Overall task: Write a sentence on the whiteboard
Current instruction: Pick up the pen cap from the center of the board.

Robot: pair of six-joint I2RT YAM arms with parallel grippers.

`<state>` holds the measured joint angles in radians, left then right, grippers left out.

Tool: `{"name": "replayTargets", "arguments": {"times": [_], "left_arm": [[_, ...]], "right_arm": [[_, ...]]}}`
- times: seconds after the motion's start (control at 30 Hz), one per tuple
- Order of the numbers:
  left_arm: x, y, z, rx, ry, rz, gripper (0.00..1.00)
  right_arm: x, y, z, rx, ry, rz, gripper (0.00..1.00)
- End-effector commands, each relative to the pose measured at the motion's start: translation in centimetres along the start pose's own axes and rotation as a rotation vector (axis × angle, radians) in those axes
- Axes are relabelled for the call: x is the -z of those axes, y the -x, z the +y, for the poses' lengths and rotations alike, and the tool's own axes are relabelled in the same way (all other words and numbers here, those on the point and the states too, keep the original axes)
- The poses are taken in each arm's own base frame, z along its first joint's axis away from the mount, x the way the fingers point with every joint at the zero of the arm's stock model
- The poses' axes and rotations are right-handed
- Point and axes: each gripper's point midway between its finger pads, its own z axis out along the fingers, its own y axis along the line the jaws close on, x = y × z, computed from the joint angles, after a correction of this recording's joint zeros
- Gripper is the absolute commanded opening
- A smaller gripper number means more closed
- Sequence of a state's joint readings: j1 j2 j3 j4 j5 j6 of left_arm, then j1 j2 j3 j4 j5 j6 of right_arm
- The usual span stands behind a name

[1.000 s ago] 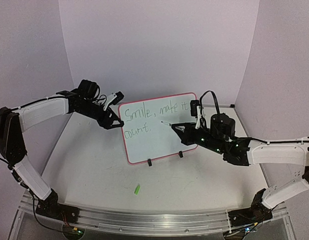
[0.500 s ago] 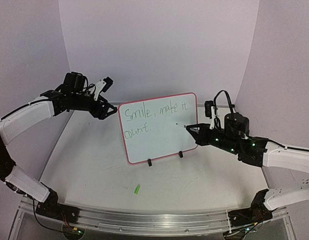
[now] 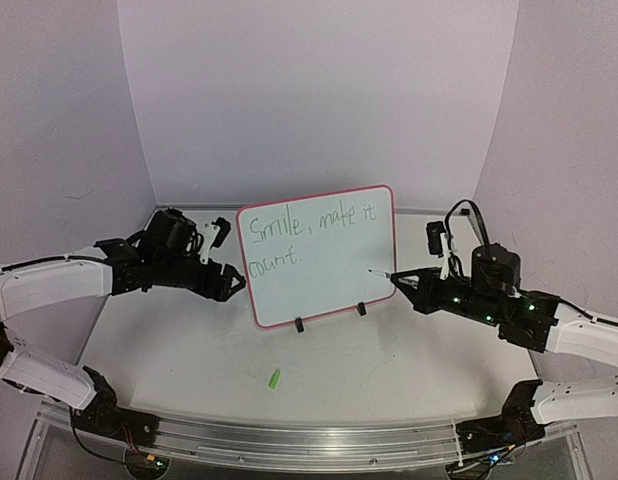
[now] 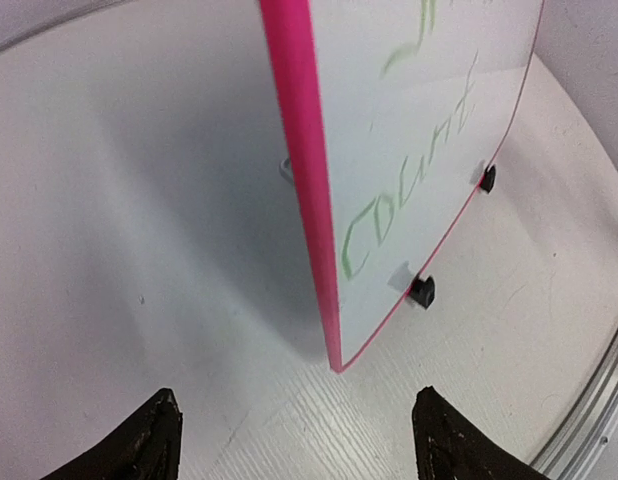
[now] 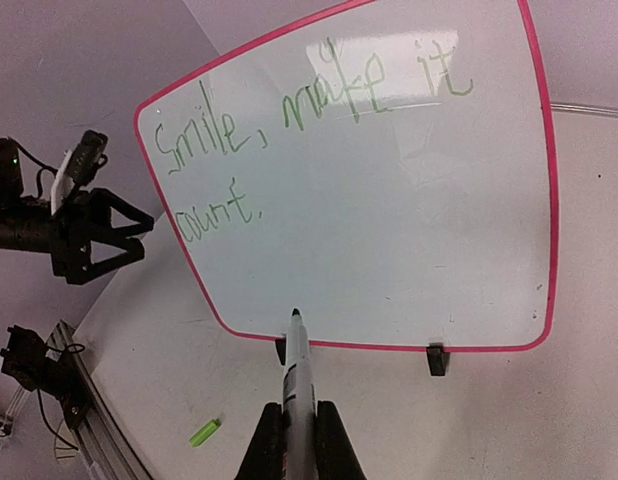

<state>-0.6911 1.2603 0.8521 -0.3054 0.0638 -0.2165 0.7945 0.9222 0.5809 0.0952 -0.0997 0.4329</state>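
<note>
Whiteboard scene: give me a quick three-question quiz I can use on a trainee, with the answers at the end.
1. True or false: the whiteboard stands on two black clip feet.
2. What do the right jaws hold? A) a marker B) an eraser C) nothing
3. Fill in: the second line of the green sentence reads "____."

Key: 1 true. 2 A. 3 count.
</note>
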Motion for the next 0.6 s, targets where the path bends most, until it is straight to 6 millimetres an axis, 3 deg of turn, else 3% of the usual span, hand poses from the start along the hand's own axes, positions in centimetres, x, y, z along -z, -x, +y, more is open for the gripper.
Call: {"name": "replayTargets", "arguments": {"times": [0.0, 0.17, 0.33, 0.57], "left_arm": [[1.2, -1.0, 0.8, 0.199, 0.095, -0.095, 0.77], [2.2, -3.9, 0.0, 0.290, 0.099, -0.103, 0.74], [1.6, -7.6, -1.1, 0.308, 0.078, -0.012, 0.71], [0.2, -12.2, -6.7, 0.202, 0.034, 0.139, 0.71]], "right_arm": [[1.1, -0.6, -0.8, -0.013, -0.024, -0.004, 0.00], [1.6, -1.1, -1.9, -0.064, -0.063, -0.024, 0.00], [1.5, -1.6, -2.6, -0.091, -0.091, -0.023, 0.00], [0.6, -2.2, -2.6, -0.092, -0.097, 0.016, 0.00]]}}
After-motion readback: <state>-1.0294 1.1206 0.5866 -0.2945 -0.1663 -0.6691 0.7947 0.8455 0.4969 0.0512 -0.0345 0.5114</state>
